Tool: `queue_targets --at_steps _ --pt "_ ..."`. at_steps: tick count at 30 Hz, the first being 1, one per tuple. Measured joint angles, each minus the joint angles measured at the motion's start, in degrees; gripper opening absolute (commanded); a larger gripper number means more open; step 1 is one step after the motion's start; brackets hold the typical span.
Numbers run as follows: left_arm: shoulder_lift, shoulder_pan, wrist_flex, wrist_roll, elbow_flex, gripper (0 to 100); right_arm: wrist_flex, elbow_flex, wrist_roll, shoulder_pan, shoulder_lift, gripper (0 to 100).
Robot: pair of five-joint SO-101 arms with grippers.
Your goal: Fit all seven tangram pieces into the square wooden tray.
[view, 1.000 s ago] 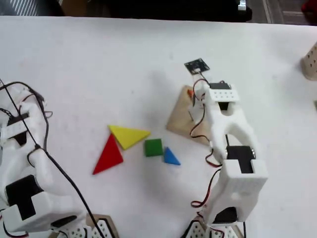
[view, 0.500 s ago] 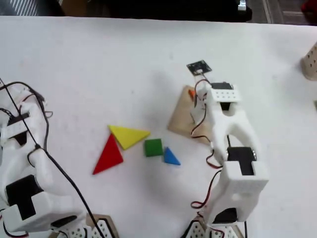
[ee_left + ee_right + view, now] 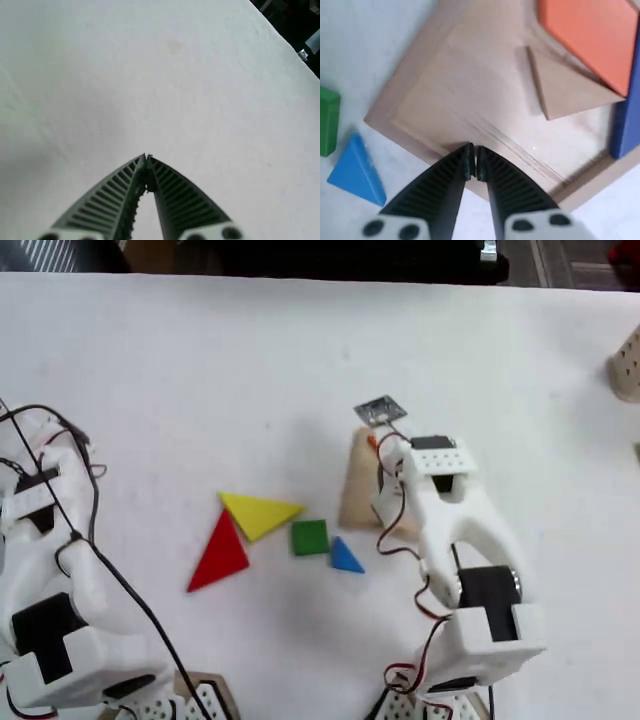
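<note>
The square wooden tray (image 3: 357, 488) lies right of centre on the white table, partly under my right arm (image 3: 445, 505). In the right wrist view the tray (image 3: 435, 95) holds an orange piece (image 3: 592, 35), a blue piece (image 3: 626, 112) along one wall and a wood-coloured triangle (image 3: 565, 87). My right gripper (image 3: 473, 162) is shut and empty, its tips over the tray's near rim. Left of the tray lie a yellow triangle (image 3: 258, 512), a red triangle (image 3: 218, 553), a green square (image 3: 309, 537) and a small blue triangle (image 3: 346, 556). My left gripper (image 3: 146, 167) is shut over bare table.
My left arm (image 3: 45, 540) with its black cables stands folded at the table's left edge. A pale perforated object (image 3: 627, 365) sits at the far right edge. Wide free room lies across the far half of the table.
My right arm has swung to the left and the tray has turned and shifted toward the near side with it. The loose pieces and the left arm have not moved.
</note>
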Motion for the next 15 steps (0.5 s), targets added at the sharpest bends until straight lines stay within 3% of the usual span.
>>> queue_targets --at_steps 15 --pt "0.00 0.00 0.00 0.00 0.00 2 -6.77 22.95 0.53 2.20 -25.14 1.8"
